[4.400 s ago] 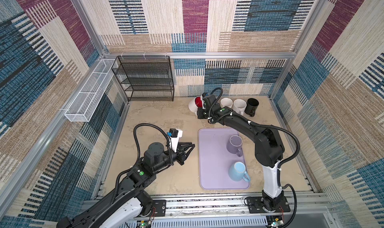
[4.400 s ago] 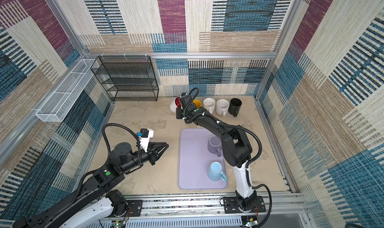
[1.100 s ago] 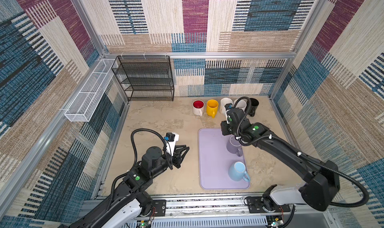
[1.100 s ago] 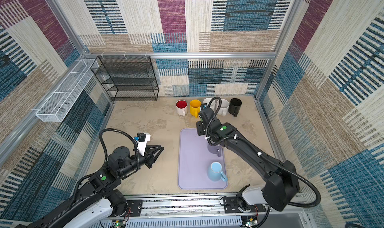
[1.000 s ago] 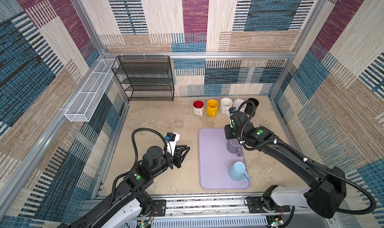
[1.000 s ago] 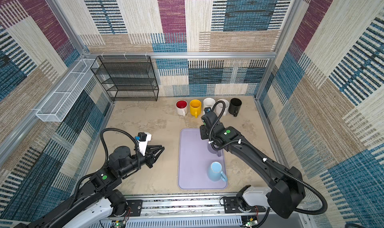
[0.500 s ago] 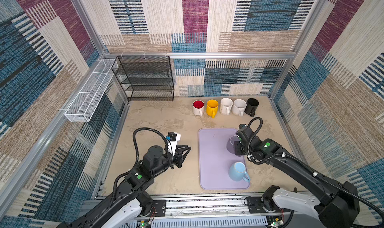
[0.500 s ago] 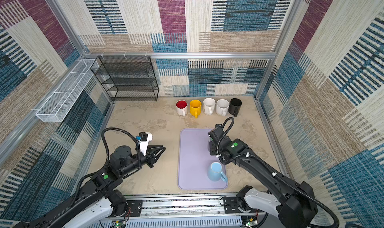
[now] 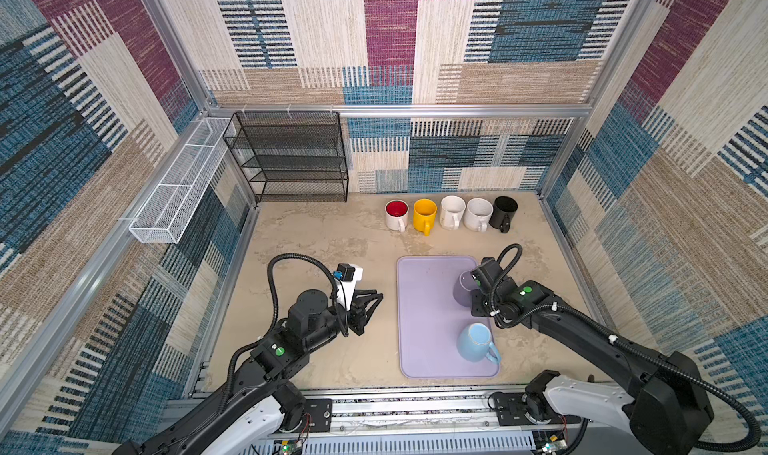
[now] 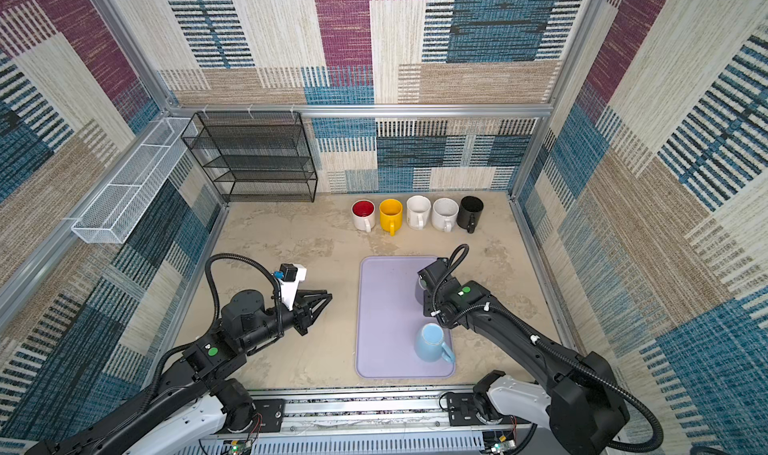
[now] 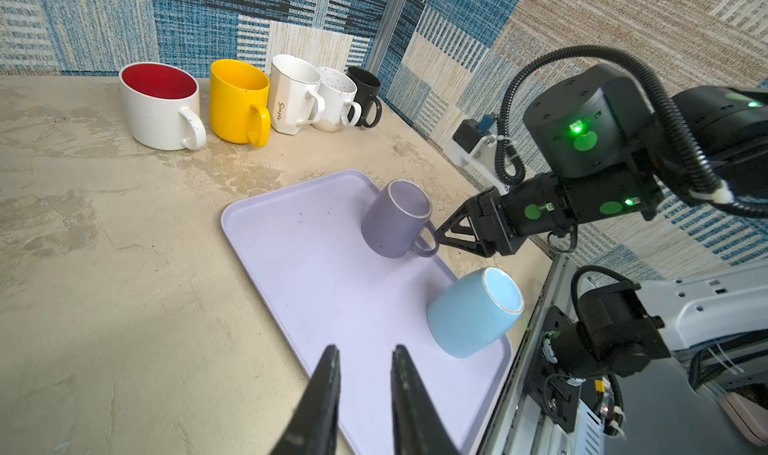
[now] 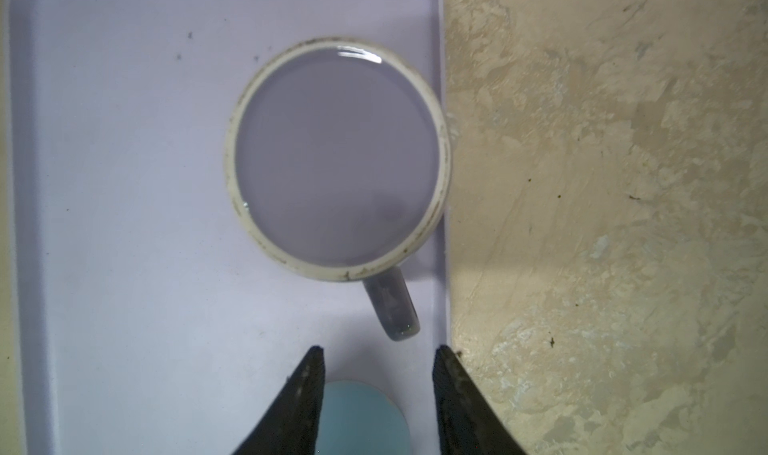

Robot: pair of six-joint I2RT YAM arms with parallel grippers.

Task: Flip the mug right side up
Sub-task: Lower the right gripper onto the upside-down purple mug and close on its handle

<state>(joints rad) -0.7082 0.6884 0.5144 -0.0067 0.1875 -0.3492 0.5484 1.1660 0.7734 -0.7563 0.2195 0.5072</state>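
Observation:
A purple mug (image 9: 462, 291) (image 12: 336, 154) stands upside down on the lavender tray (image 9: 424, 307) (image 11: 291, 266), its unglazed base ring up. Its handle (image 12: 392, 303) points toward the tray's right rim. My right gripper (image 12: 378, 349) (image 11: 436, 235) hovers over it, open, its tips just short of the handle and holding nothing. A light blue mug (image 9: 473, 343) (image 11: 469, 311) also stands upside down, nearer the front of the tray. My left gripper (image 9: 376, 298) (image 11: 365, 349) hangs left of the tray, jaws a narrow gap apart and empty.
Several upright mugs line the back wall, from a red-lined white one (image 9: 395, 215) to a black one (image 9: 504, 212). A black wire rack (image 9: 291, 158) fills the back left corner. A white wire basket (image 9: 183, 178) hangs on the left wall.
My right arm has drawn back from the row of mugs and come down over the purple mug's handle, its jaws a little wider. The left arm has barely moved.

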